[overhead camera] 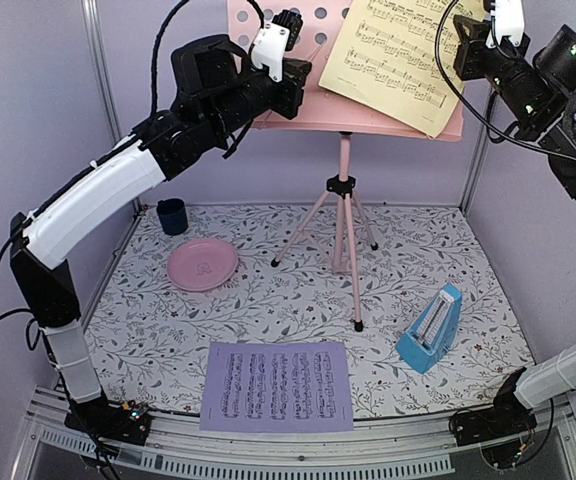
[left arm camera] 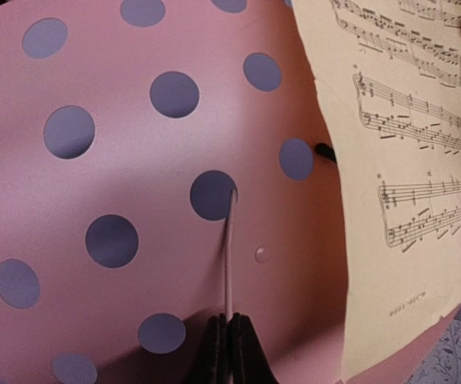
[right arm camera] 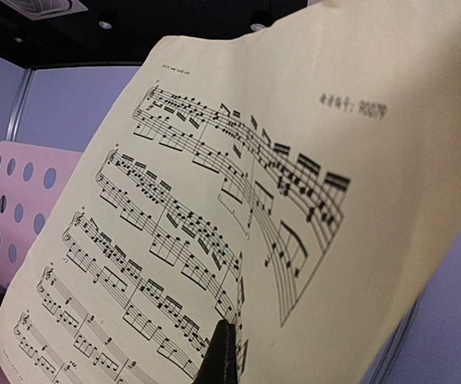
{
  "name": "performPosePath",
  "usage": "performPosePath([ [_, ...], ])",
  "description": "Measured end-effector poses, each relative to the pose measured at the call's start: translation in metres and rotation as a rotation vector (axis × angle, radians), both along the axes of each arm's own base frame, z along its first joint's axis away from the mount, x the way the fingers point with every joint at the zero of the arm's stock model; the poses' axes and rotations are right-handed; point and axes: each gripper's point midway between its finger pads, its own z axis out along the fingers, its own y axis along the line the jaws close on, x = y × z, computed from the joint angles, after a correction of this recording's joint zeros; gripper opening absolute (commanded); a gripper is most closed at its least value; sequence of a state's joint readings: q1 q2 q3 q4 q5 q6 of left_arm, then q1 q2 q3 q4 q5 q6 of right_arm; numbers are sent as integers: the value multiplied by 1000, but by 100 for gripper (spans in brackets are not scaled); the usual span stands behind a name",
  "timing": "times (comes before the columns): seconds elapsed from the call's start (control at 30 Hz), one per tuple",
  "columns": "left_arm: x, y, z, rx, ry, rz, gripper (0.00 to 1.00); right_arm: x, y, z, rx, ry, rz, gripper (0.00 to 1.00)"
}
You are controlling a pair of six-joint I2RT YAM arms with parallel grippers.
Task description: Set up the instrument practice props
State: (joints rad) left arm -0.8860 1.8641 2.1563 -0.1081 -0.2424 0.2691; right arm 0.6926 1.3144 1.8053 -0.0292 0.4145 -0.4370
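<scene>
The pink tripod music stand (overhead camera: 343, 200) stands at the back centre, and its perforated desk (overhead camera: 298, 20) is at the top of the view. My left gripper (overhead camera: 300, 88) is shut on a thin pink rod in front of the desk; the left wrist view shows both fingers (left arm camera: 214, 352) pinching the rod. The yellow music sheet (overhead camera: 398, 55) lies tilted on the desk. My right gripper (overhead camera: 463, 42) is shut on its right edge, and the paper (right arm camera: 214, 160) bends round the finger (right arm camera: 224, 352). The lavender sheet (overhead camera: 276, 385) lies flat at the front. The blue metronome (overhead camera: 431, 330) stands upright at the right.
A round pink plate (overhead camera: 202, 264) and a small dark blue cup (overhead camera: 172, 215) sit at the back left on the floral mat (overhead camera: 268, 300). Lilac walls close in the back and both sides. The stand's tripod legs (overhead camera: 354, 290) spread over the middle of the mat.
</scene>
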Motion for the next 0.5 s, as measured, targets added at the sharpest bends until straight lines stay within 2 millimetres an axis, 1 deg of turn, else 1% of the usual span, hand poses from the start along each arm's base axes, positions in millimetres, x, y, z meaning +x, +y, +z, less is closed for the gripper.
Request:
performPosePath([
  [0.37, -14, 10, 2, -34, -35, -30, 0, 15, -1, -8, -43, 13, -86, 0],
  [0.5, -10, 12, 5, -53, -25, -7, 0, 15, -4, -8, -49, 10, -109, 0],
])
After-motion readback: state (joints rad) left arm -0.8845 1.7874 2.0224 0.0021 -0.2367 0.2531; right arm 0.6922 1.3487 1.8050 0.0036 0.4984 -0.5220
